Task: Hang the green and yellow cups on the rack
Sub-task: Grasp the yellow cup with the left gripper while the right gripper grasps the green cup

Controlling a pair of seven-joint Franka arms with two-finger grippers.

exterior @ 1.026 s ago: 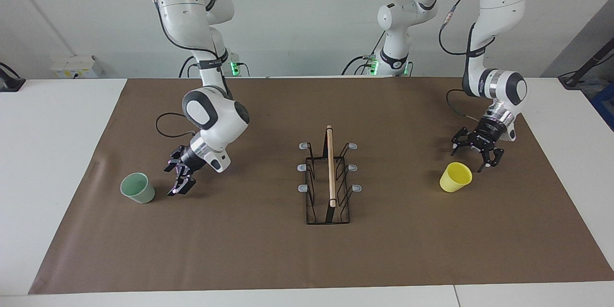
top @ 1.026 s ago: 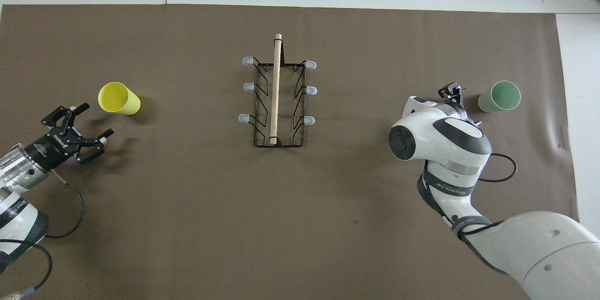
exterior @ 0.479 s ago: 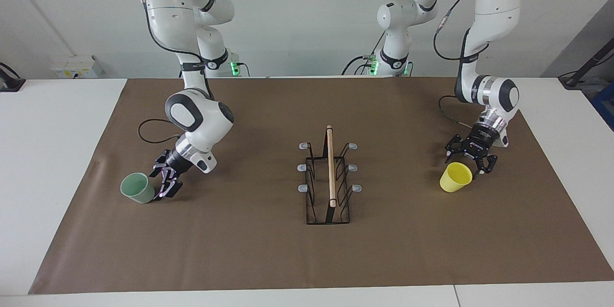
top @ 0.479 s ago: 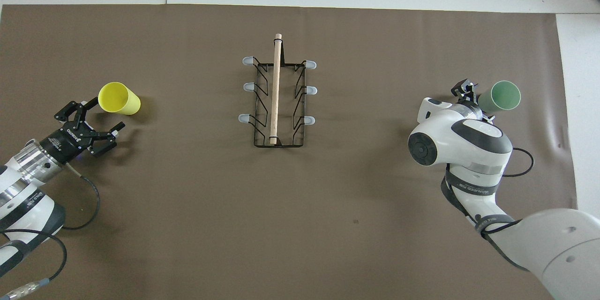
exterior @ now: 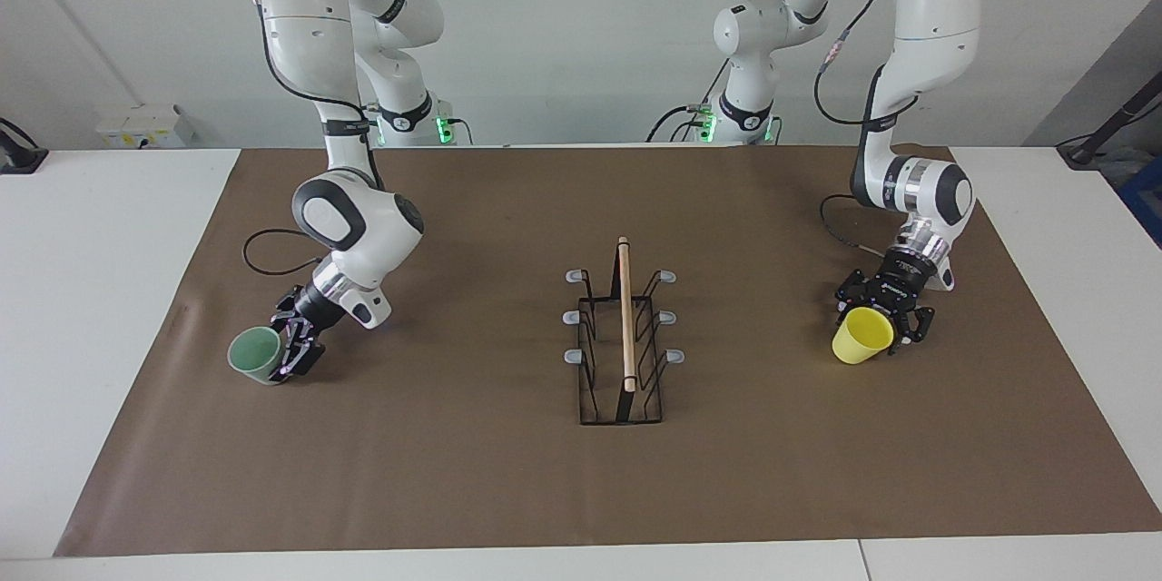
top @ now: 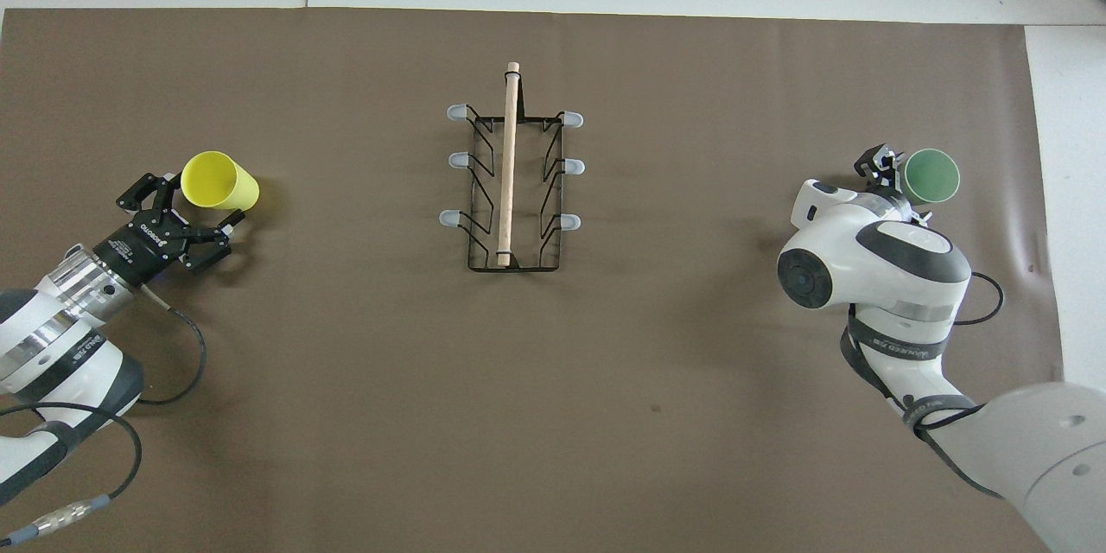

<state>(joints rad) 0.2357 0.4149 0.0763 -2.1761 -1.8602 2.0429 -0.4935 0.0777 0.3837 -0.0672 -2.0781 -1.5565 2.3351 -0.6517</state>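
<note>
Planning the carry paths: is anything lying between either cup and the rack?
Nothing visible. Only bare brown mat lies between the yellow cup, at the left gripper, and the rack, and between the green cup, at the right gripper, and the rack.

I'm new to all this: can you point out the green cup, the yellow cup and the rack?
green cup (exterior: 254,350): facing view, inside of its open mouth.
yellow cup (exterior: 857,338): facing view, its side wall.
rack (exterior: 626,318): facing view, its wooden top rod.
</note>
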